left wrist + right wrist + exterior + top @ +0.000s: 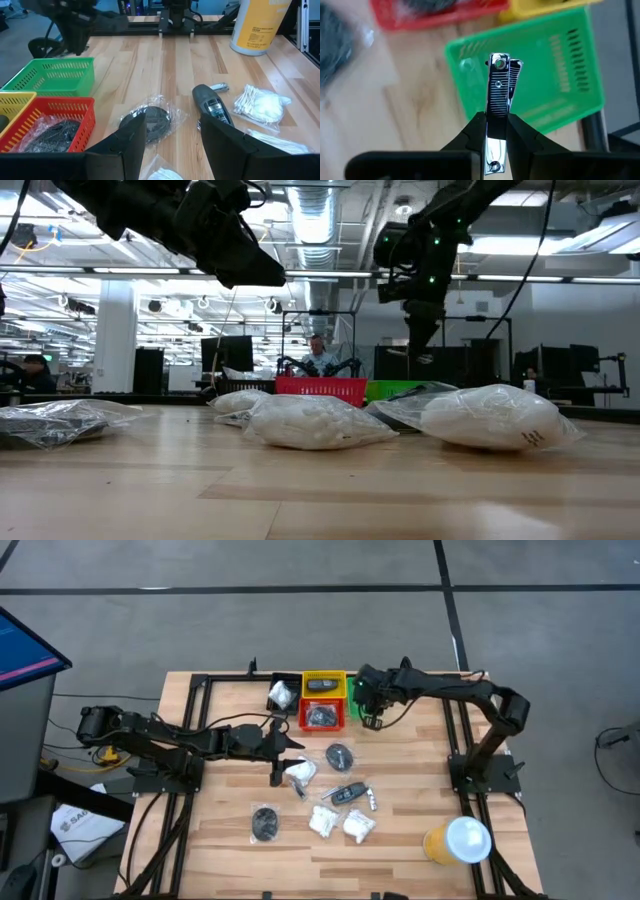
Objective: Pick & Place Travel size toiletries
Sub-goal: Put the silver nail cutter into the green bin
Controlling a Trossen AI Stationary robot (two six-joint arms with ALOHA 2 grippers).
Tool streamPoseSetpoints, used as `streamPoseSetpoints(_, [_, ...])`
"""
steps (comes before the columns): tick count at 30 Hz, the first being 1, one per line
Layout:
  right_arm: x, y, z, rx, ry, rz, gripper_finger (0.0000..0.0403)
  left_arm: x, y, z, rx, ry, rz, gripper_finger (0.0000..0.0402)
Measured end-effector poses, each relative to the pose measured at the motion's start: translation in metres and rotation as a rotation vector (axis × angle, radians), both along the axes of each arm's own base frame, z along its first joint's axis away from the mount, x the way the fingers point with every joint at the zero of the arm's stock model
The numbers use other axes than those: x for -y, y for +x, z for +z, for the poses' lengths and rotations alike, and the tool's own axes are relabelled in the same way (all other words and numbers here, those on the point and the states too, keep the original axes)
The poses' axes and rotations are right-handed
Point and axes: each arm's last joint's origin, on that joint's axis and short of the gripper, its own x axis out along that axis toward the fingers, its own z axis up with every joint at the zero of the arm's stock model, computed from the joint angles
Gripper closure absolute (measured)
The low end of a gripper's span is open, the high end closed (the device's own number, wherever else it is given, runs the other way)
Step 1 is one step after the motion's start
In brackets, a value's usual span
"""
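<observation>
1. Right gripper (497,131) is up over the green bin (547,75), pinching a little metal nail clipper (498,95) by its lower end, so most of it sticks out past the fingertips. It's stiff, light and slick chrome, so I'd guess it can pivot or slide in a narrow pinch like that. Grabbing nearer the middle would be safer.

2. Left gripper (172,135) hangs low over the middle of the table with its fingers spread and nothing between them. Just ahead of it sits a dark round disc in a clear wrapper (150,121), and beside that a black oblong piece (212,105).

3. The bagged stuff is soft and crinkly, and the film will probably slip. Best to pinch across the solid item inside, not the loose plastic edge.

4. Count on the open table from the top view: 2 dark discs (340,755) and (265,823), 1 black oblong piece, 2 small silvery bits (371,801) next to it and another by the upper white packet, and roughly 3 white packets (358,826), though two sit touching, so that's hard to be sure of.

5. Bins: 4 (black, yellow, red, green). The red bin (60,125) already holds something dark.

6. One orange cup (455,840) with a white lid sits near the table's right corner.
</observation>
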Motion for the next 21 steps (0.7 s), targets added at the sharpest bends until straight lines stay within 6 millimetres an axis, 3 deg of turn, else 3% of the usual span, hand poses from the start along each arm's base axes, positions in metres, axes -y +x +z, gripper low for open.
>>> streamPoseSetpoints(9, [0.028,0.002,-0.024,-0.004,0.013,-0.092,0.0364,0.000,0.000,0.000,0.002,0.000,0.000,0.0224])
streamPoseSetpoints(15, [0.038,0.003,-0.023,0.052,-0.002,-0.144,0.0360,0.000,0.000,0.000,0.006,0.000,-0.001,0.0224])
streamPoseSetpoints(21, [0.040,0.004,-0.022,0.076,-0.010,-0.155,0.0327,0.000,0.000,0.001,0.007,0.000,0.000,0.0224])
